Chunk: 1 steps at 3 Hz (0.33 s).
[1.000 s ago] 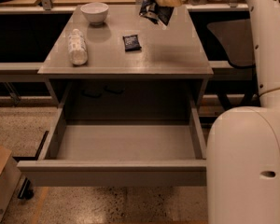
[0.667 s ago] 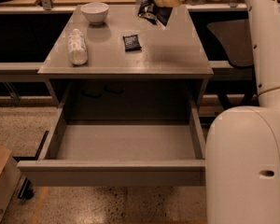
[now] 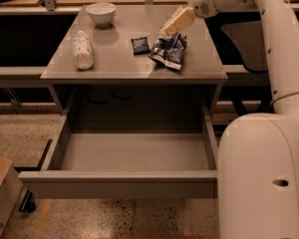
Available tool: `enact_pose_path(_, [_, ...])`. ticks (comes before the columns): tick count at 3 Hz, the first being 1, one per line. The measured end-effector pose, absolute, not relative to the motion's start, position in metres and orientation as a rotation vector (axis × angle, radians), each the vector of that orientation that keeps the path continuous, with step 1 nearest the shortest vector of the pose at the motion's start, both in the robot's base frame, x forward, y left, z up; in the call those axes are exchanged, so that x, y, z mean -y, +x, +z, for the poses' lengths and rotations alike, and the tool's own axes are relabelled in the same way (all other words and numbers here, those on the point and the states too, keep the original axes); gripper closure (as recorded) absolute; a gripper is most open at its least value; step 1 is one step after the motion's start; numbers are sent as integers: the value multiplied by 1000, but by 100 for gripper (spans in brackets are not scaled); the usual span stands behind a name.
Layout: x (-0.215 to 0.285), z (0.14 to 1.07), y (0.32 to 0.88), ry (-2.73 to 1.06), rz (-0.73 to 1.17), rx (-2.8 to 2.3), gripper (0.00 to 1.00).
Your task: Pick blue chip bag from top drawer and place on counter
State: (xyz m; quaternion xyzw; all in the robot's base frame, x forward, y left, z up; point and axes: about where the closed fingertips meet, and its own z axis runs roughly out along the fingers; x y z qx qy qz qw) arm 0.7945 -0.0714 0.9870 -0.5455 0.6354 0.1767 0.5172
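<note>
We see blue chip bag lying on desk, upper right of center; hand at its top end, not clamped. Top drawer pulled out below.

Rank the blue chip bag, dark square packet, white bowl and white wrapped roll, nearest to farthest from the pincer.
1. Blue foil chip bag, just below the pincer, on the grey counter's right.
2. Dark square packet, left of the bag.
3. White bowl, back left.
4. White wrapped roll, left edge.
</note>
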Motion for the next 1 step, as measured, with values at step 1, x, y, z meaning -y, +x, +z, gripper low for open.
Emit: enact_pose_path(1, [71, 987, 795, -1309, 424, -1525, 0])
